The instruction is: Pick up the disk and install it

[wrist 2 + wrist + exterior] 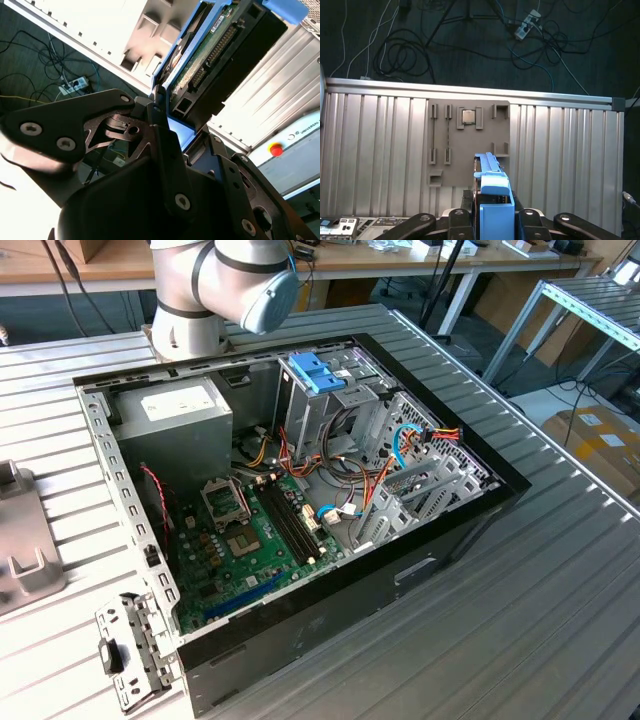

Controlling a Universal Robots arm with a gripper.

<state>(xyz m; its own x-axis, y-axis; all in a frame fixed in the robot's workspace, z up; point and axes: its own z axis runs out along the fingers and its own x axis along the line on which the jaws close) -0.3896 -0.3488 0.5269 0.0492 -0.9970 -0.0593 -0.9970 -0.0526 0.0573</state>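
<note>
In both wrist views my gripper (175, 112) is shut on the disk (227, 47). The disk is a dark hard drive with a green circuit board on one face, set in a bright blue plastic carrier. In the first wrist view the carrier's blue end (494, 192) stands up between the two black fingers of the gripper (492, 212), held above the ribbed metal table (375, 150). The open computer case (455, 530) lies on the same table in the exterior view, with the arm's base (195, 300) behind it.
Inside the case are a metal drive cage topped by a light-blue bracket (315, 370), a grey power supply (180, 415), a green motherboard (250, 540) and loose cables (400, 445). A grey fixture plate (465, 150) carrying a chip (468, 116) lies below the gripper. A metal bracket (130, 650) lies by the case.
</note>
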